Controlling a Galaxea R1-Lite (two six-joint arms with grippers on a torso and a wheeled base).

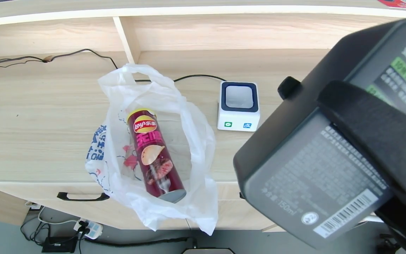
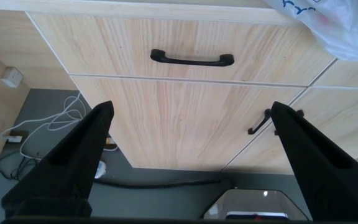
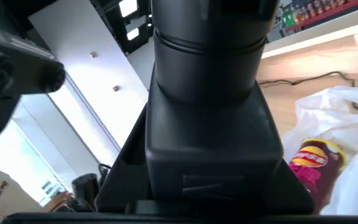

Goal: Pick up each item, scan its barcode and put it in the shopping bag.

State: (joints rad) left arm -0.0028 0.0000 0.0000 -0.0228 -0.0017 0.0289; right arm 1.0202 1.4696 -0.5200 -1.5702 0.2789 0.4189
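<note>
A black 150 ml bottle [image 1: 305, 169] with a grey label and a barcode [image 1: 347, 213] hangs close in front of the head camera, right of the scanner. My right gripper [image 1: 365, 134] is shut on it, one dark finger lying across the label. The right wrist view looks along that bottle [image 3: 207, 124] towards its cap. A white scanner [image 1: 239, 106] stands on the wooden counter [image 1: 30, 123]. To its left lies an open white shopping bag [image 1: 189, 141] holding a maroon chips can [image 1: 153, 151] on its side. My left gripper [image 2: 191, 168] is open, low in front of the drawers.
Black cables [image 1: 76, 53] run along the back of the counter, and a shelf divider [image 1: 127, 38] rises behind the bag. Drawer handles [image 2: 191, 59] sit below the counter edge. A power strip [image 1: 88, 225] and wires lie on the floor.
</note>
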